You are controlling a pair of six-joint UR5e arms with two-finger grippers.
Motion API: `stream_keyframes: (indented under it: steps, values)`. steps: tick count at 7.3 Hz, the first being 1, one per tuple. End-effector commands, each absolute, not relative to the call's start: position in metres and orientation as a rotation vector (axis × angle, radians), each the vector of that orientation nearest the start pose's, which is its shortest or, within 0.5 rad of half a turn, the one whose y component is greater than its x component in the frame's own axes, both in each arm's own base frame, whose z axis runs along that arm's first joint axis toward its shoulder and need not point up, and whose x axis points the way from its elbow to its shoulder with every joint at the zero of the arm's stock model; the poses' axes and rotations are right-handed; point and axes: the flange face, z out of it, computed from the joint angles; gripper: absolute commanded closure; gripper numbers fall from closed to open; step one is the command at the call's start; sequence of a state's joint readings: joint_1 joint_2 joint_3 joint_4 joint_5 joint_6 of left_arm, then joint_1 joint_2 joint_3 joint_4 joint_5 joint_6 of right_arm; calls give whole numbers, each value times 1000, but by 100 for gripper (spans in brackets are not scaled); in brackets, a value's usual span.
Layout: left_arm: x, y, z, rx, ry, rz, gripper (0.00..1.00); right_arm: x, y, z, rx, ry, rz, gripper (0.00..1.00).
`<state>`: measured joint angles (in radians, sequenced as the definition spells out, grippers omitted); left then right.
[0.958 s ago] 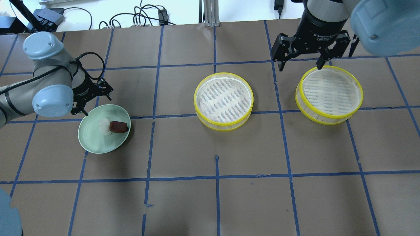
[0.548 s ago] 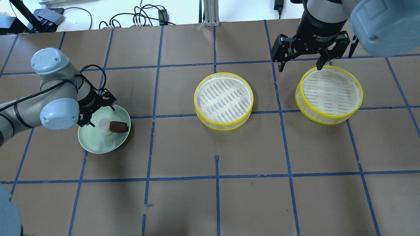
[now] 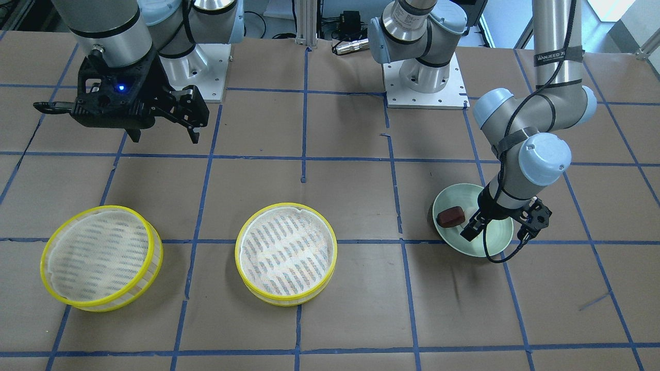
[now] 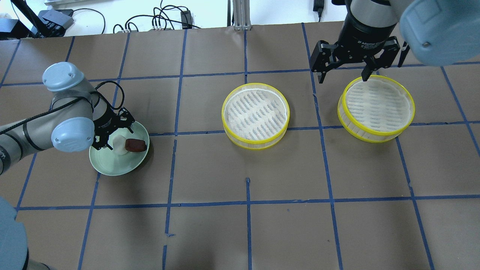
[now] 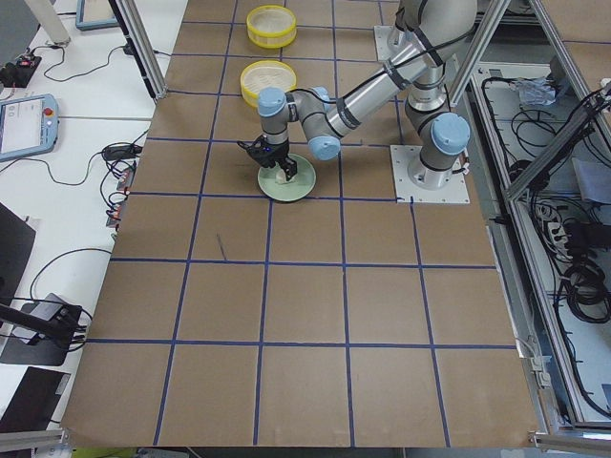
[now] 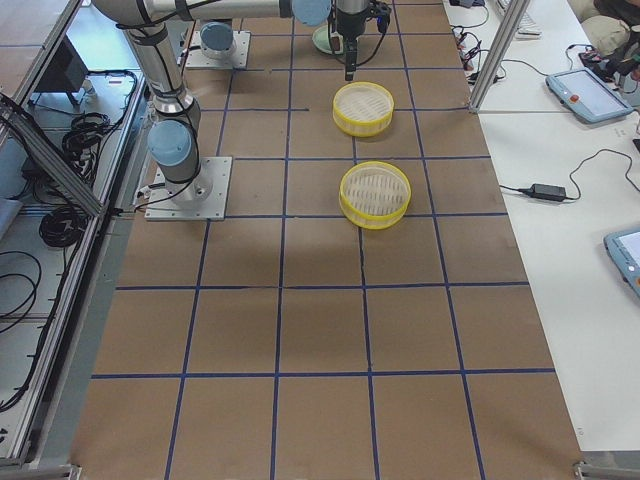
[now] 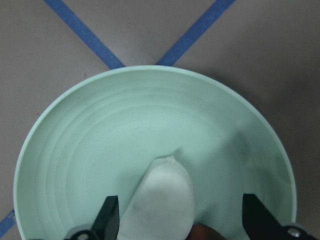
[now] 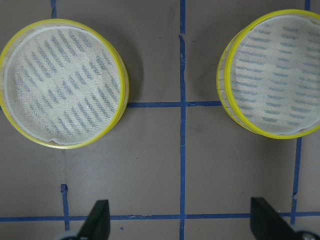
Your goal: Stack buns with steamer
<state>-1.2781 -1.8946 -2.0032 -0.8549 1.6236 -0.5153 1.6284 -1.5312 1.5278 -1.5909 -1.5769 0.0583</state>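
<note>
A white rounded bun [image 4: 119,144] and a reddish-brown blocky bun [image 4: 135,145] lie side by side on a green plate [image 4: 112,167]. My left gripper [image 4: 114,137] is open and low over the plate, astride the white bun. The left wrist view shows its fingertips [image 7: 108,218] either side of the white bun [image 7: 160,200]. In the front-facing view the brown bun [image 3: 450,216] shows and the white one is hidden. Two yellow-rimmed steamers stand at the middle [image 4: 255,115] and right [image 4: 376,108]. My right gripper [image 4: 343,75] is open and empty, above the table behind the right steamer.
The brown-paper table carries a blue tape grid. Cables and small devices lie along the far edge [image 4: 161,20]. Both arm bases [image 3: 423,82] stand on the robot's side. Both steamers [image 8: 62,90] [image 8: 275,72] show in the right wrist view.
My left gripper has moved from beside the plate's far left rim to over the plate, around the white bun. The right gripper has barely moved.
</note>
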Motion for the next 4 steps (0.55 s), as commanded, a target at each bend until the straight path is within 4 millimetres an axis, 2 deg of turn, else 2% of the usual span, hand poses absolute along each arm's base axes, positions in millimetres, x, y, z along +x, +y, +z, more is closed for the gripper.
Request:
stream_keyframes:
  steps: [1, 2, 3, 4]
  values:
    - [28, -533, 191, -1207, 2833, 56, 48, 162, -502, 490, 0, 3146, -34, 0]
    - [28, -533, 190, -1209, 2832, 58, 69, 162, -502, 490, 0, 3146, -34, 0]
    - [29, -535, 194, -1210, 2833, 47, 86, 162, -502, 490, 0, 3146, -34, 0]
    - [30, -537, 206, -1213, 2832, 9, 93, 162, -502, 491, 0, 3146, -37, 0]
